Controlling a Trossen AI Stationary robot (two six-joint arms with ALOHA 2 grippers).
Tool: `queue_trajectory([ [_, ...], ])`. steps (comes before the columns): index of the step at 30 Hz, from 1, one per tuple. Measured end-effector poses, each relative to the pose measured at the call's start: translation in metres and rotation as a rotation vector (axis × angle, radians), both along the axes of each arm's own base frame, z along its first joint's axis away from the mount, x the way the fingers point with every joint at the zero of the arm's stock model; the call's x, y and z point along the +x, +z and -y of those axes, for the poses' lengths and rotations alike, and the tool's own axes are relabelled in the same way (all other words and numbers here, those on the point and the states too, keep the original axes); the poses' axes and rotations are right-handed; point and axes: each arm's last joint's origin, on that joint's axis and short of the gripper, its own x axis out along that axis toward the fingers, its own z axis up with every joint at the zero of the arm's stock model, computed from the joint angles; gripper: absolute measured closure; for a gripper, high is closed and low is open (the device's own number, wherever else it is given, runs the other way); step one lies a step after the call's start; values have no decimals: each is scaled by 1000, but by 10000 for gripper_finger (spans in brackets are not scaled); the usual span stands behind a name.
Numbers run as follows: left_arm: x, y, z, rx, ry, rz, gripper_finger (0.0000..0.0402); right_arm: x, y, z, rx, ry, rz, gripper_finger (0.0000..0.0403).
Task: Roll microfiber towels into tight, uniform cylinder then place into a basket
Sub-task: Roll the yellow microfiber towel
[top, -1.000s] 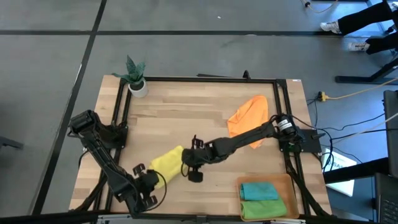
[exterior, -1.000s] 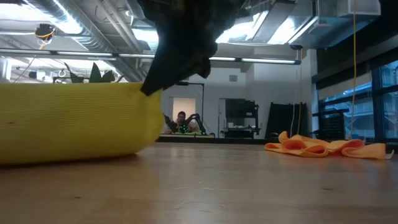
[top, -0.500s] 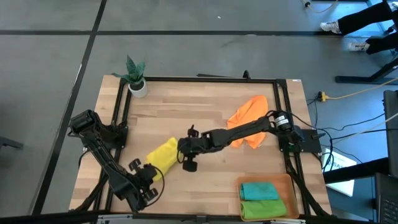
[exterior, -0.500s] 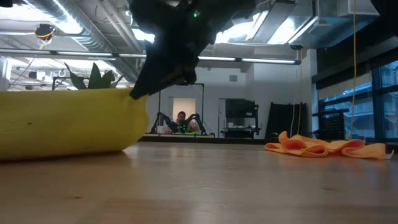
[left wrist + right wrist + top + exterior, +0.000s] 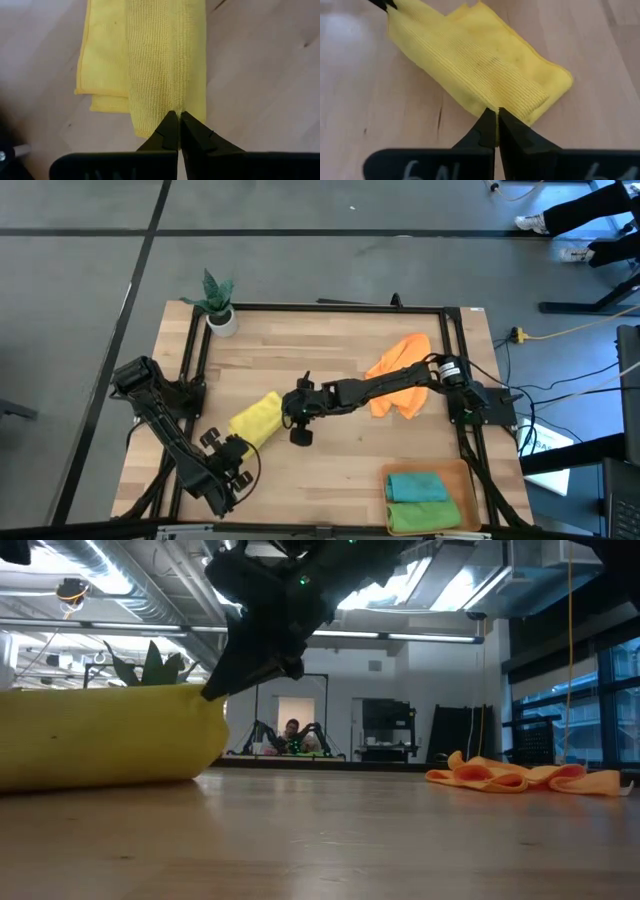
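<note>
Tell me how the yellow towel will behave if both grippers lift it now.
The yellow towel is soft ribbed cloth, so it would probably sag between the left gripper and the right gripper, both shut on its ends. Its loose folded layers suggest the roll may unwind. It looks light.
</note>
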Motion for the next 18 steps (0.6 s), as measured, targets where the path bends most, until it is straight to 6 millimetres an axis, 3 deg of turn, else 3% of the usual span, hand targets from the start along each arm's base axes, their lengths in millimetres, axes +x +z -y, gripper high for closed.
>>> queue_trajectory([
  [8,9,-2,11,-127,-93,7,402,-4,-3,-5,140,90,-70,393],
  [12,12,-1,24,-211,-160,72,402,-12,-6,-27,170,126,-127,393],
  [18,9,1,42,-316,-213,157,402,-27,-9,-76,199,177,-195,393],
])
